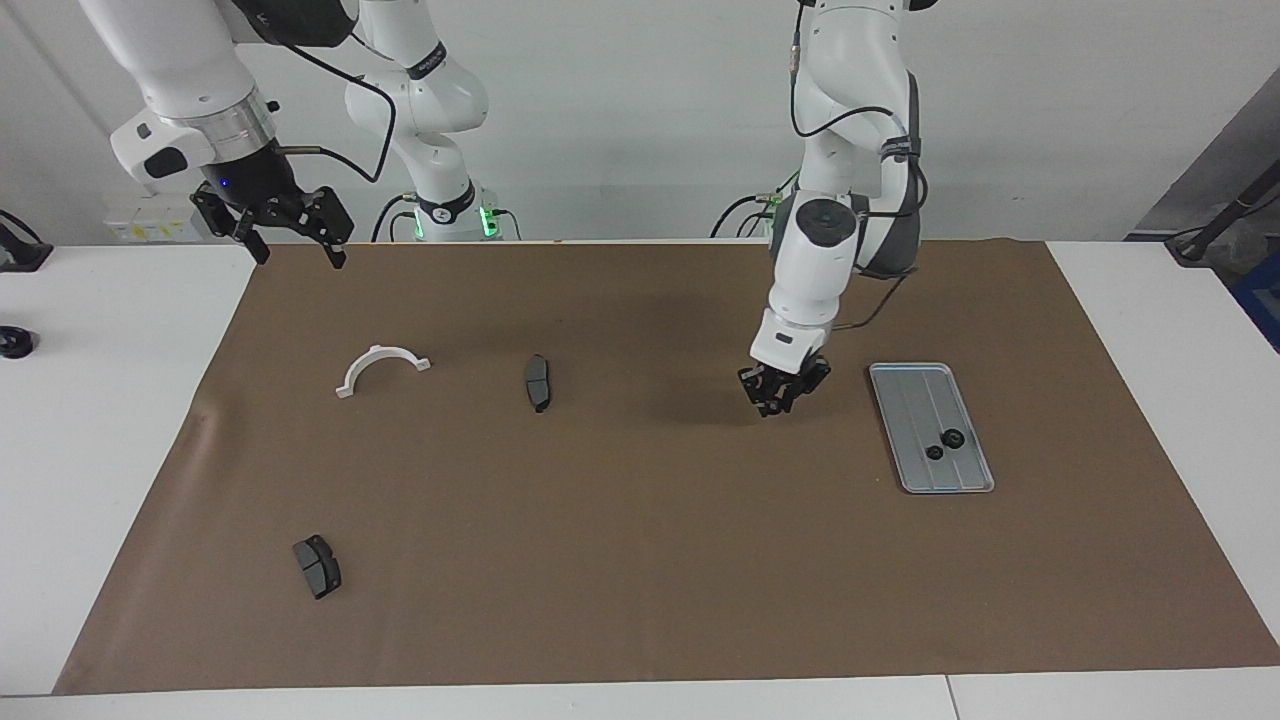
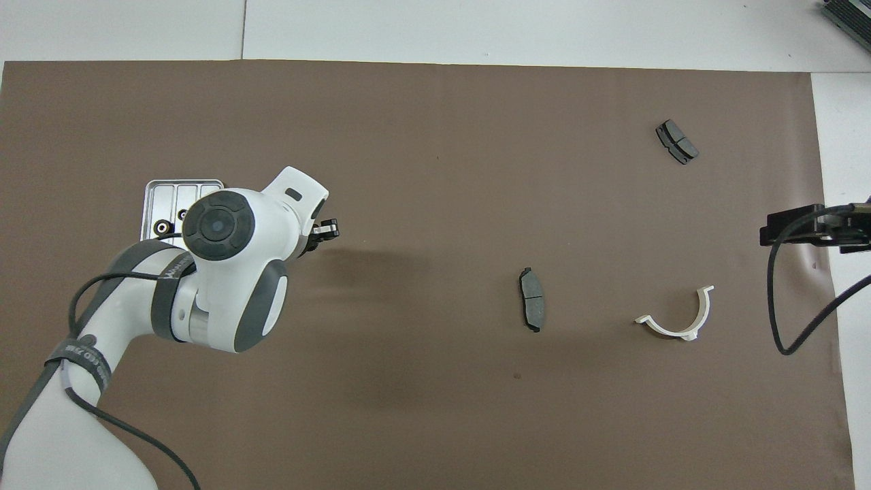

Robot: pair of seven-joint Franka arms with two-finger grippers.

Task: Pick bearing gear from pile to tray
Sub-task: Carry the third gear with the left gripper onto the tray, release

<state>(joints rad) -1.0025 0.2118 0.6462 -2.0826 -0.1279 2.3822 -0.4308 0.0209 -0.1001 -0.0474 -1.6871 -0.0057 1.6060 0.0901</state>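
facing view: ridged, seemingly metal tray

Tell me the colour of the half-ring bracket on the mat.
White. The half-ring bracket shows best in the facing view.

From above, my own left arm hides most of the tray under it. What my left claw pinches is too small to tell. My right claw is cut by the edge.

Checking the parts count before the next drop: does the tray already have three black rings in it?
No, the facing view shows only two black rings lying in the tray, close together toward its end farther from the robots.
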